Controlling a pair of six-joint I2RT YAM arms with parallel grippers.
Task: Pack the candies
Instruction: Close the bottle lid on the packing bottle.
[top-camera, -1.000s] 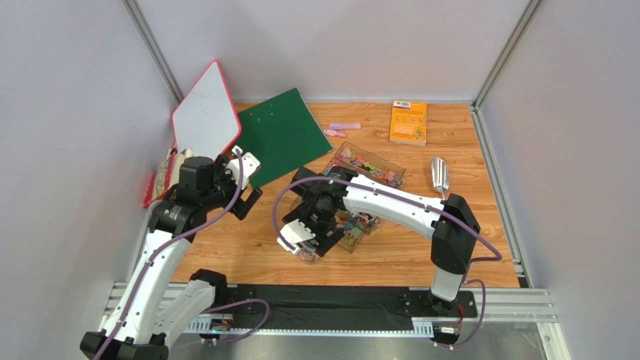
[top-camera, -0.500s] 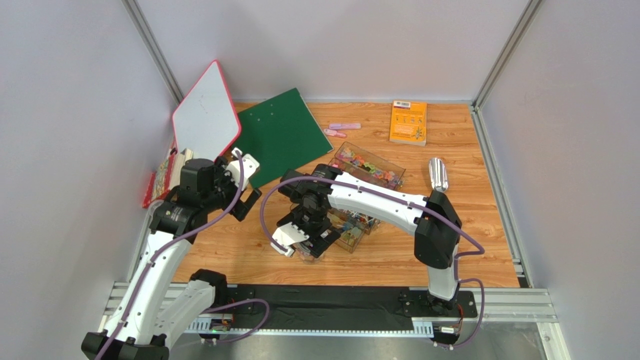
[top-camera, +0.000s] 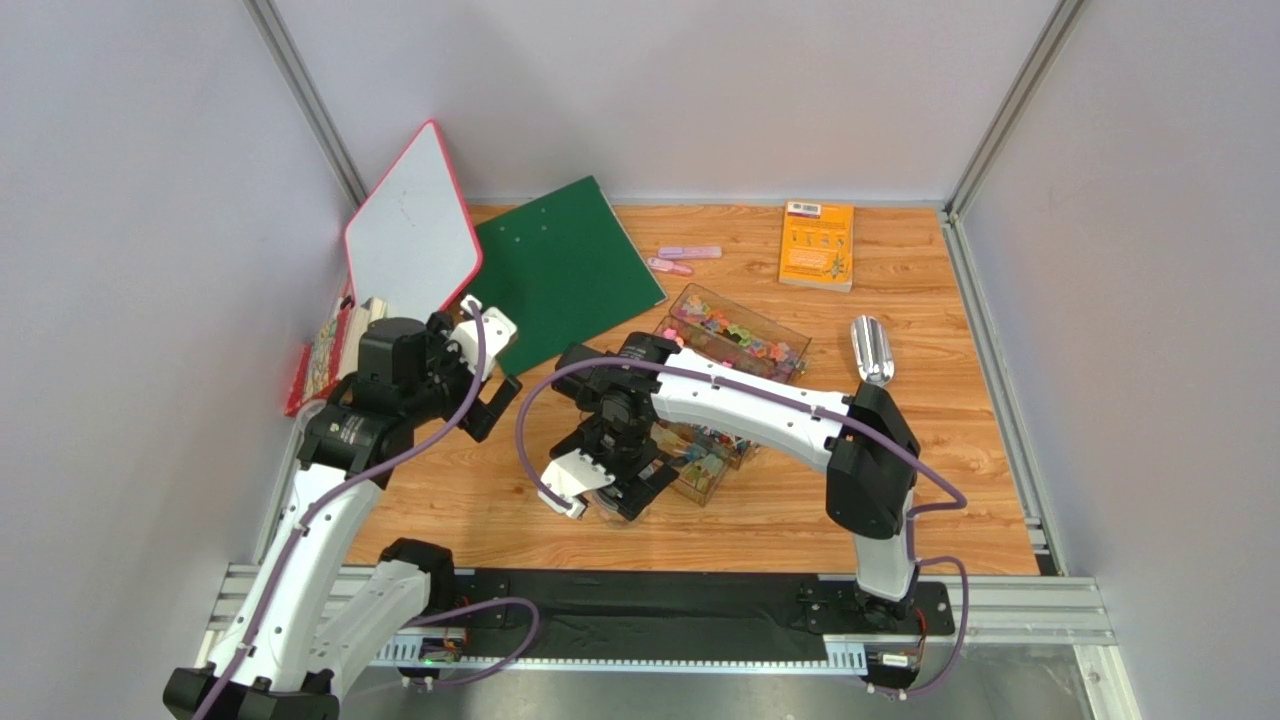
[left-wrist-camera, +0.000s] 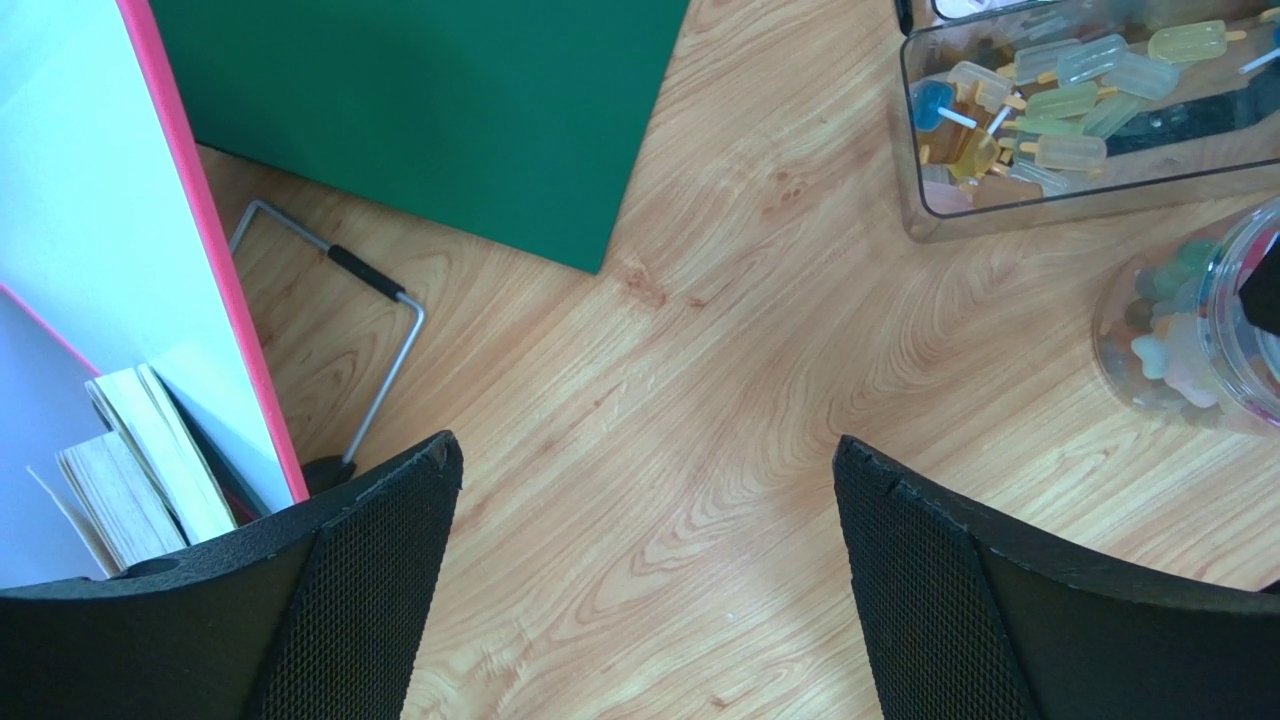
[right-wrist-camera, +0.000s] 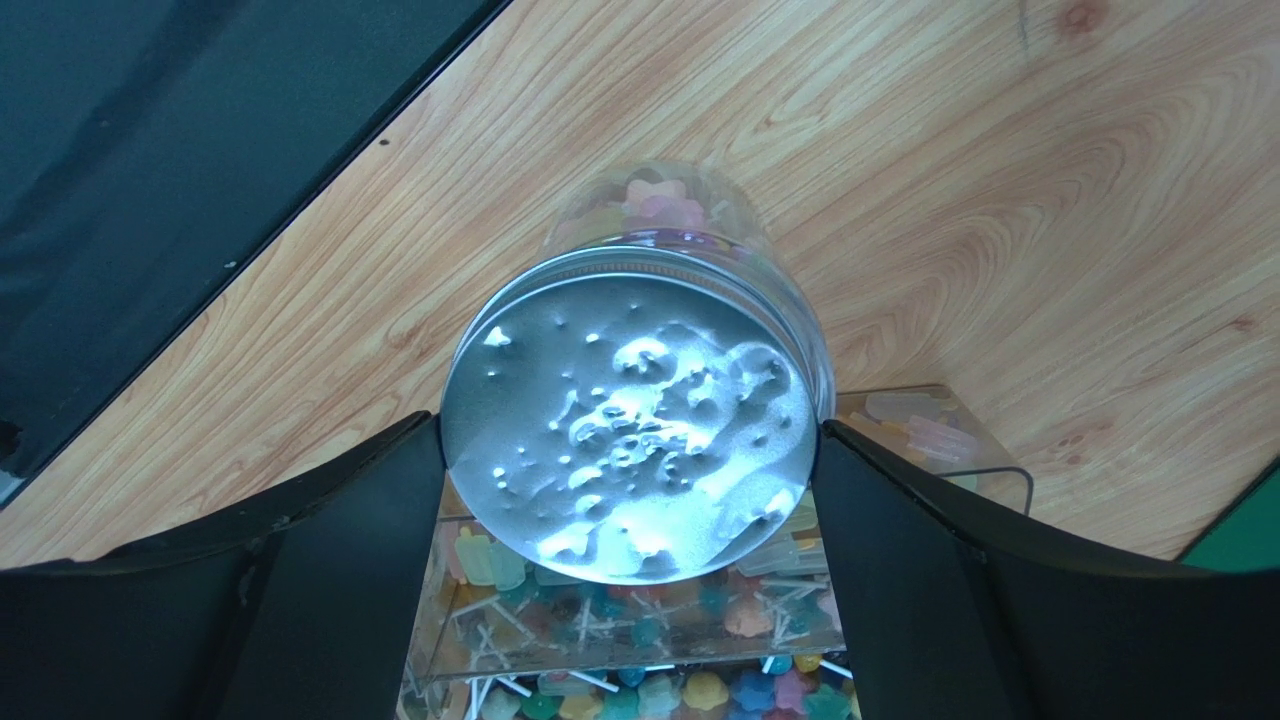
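The candies are tiny multicoloured sweets, some on thin white sticks. They fill a long clear box (top-camera: 736, 333) and a smaller clear box (top-camera: 703, 458) (right-wrist-camera: 631, 638). More candies show through a clear jar with a silver lid (right-wrist-camera: 631, 428) (left-wrist-camera: 1195, 323). My right gripper (right-wrist-camera: 631, 435) (top-camera: 609, 488) is shut on the jar, one finger against each side of the lid, just left of the smaller box. My left gripper (left-wrist-camera: 646, 465) (top-camera: 493, 387) hangs open over bare wood, left of the jar, with nothing between its fingers.
A metal scoop (top-camera: 873, 348) lies right of the long box. A green board (top-camera: 564, 270) lies and a pink-rimmed white board (top-camera: 409, 225) stands at the back left, beside some books (left-wrist-camera: 128, 480). An orange booklet (top-camera: 818, 243) and pale pink strips (top-camera: 684, 258) lie at the back.
My right arm has swung a little to the left, keeping its gripper around the jar, and the scoop's handle is now hidden. The left arm has not moved.
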